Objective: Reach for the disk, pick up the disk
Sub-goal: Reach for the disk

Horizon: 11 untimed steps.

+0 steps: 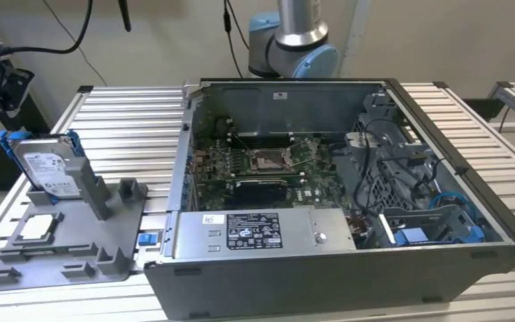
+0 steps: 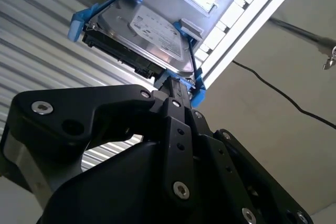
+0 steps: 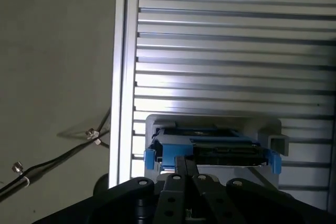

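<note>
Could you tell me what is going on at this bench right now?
A robot arm's gripper is poised close to the disk, which stands on edge in a grey fixture on the slatted table, beside an open computer case. The disk has not been lifted; whether the gripper touches it, I cannot tell.

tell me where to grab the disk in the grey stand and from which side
Probably the top edge, pinched across its thin thickness, coming from above. The disk stands on edge in the grey stand, which covers its lower end and leaves the top, framed by the blue bracket, free.
</note>
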### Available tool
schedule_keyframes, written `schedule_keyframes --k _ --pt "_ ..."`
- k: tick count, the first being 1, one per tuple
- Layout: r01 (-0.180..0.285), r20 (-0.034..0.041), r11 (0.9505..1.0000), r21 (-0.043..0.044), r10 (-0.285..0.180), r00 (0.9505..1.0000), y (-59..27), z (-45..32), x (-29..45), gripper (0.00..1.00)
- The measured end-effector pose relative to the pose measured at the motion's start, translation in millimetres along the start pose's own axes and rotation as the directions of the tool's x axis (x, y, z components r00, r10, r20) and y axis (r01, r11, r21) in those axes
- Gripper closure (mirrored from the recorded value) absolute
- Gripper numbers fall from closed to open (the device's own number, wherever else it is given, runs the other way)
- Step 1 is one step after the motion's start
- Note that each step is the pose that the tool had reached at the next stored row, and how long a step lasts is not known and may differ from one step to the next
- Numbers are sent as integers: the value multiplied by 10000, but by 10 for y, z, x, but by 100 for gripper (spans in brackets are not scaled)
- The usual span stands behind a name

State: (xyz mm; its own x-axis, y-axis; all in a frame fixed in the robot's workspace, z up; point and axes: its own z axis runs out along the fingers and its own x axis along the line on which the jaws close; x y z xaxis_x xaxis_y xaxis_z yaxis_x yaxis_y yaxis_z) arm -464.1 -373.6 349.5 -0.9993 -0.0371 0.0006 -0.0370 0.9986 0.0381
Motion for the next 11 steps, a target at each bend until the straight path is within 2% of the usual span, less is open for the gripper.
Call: schedule_keyframes --k 3,6,11 --pt "375 -13 9993 -1 -375 9993 0 1 0 100" --pt "869 -31 9962 -2 -869 9962 0 1 0 100" --pt "1656 -62 9862 -5 -1656 9862 0 0 0 100"
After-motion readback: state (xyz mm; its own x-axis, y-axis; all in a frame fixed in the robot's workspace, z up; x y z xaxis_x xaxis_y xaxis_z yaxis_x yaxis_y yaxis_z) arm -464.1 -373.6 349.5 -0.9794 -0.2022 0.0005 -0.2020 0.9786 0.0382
